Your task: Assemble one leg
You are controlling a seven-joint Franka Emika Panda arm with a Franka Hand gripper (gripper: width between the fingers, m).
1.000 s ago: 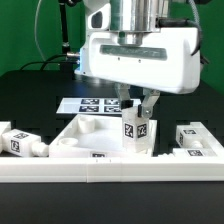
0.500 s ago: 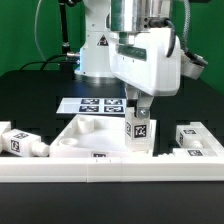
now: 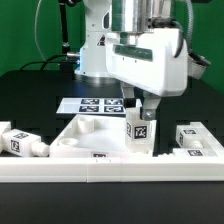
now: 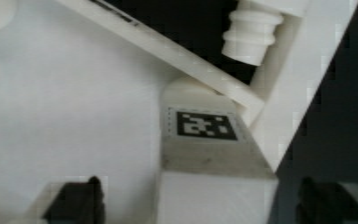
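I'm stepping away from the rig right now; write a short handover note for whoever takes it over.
Gripper: right above the leg, fingers either side of its top; they are opening.
Leg: upright in a corner of the white tray piece, tag facing the exterior camera.
Other loose parts lie along the front rail.
Done: leg placed in the corner. Left: confirm seating, fasten it.

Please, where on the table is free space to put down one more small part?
Bare black table lies behind the tray-like piece, to the exterior view's left of the marker board. The front is crowded: loose white parts flank the tray, and the claw stands over the leg.
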